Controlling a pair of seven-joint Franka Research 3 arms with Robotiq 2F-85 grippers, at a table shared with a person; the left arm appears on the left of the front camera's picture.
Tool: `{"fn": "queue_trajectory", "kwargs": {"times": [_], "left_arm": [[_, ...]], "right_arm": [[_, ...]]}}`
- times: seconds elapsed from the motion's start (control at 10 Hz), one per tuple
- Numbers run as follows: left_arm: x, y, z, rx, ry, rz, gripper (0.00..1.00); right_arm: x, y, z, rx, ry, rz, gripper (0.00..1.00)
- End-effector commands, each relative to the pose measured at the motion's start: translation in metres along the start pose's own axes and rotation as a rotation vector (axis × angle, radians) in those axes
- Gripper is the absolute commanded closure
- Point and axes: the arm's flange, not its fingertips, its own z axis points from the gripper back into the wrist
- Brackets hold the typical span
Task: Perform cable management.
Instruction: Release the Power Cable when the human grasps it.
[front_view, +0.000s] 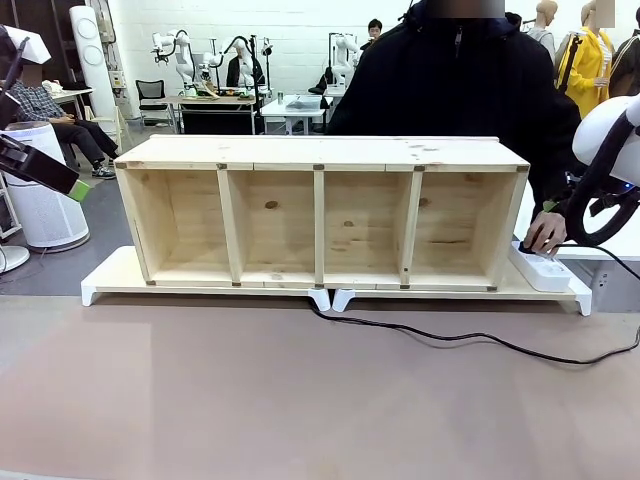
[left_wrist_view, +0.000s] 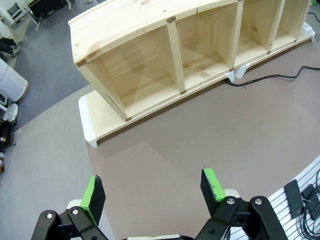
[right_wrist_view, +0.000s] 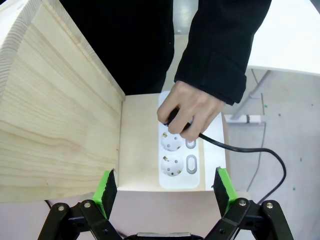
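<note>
Both sets of jaws stand wide apart with nothing between them. The right gripper (right_wrist_view: 166, 192) hangs above the right end of the pale shelf board (right_wrist_view: 140, 150), just beside the end wall of the wooden cubby shelf (right_wrist_view: 55, 115), and looks down on the white power strip (right_wrist_view: 181, 165). The person's hand (right_wrist_view: 192, 110) is closed over the plug at the strip's far socket, and the cable (right_wrist_view: 240, 148) runs out from under those fingers and curls off the board to the right.

As I read it, the plug is being seated or pulled just now, so the right arm would do well to hold off until that hand is clear, then take the cord close to the strip, where it lies straight.

The left gripper (left_wrist_view: 152, 192) hovers high over bare brown table (left_wrist_view: 200, 145), well apart from everything.

The right wrist view gives the hand on the plug and the two free sockets; the front view adds the cord's long run along the table (front_view: 470, 338) to the gap under the shelf's middle.
</note>
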Motion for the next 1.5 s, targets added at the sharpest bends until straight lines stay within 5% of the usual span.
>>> {"fn": "queue_trajectory", "kwargs": {"times": [0.0, 1.4], "left_arm": [[0.0020, 0.0004, -0.0012, 0.004, -0.009, 0.000, 0.00], [0.0020, 0.0004, -0.0012, 0.004, -0.009, 0.000, 0.00]], "right_arm": [[0.0000, -0.0023, 0.0007, -0.002, -0.001, -0.005, 0.00], [0.0000, -0.0023, 0.0007, -0.002, -0.001, -0.005, 0.00]]}}
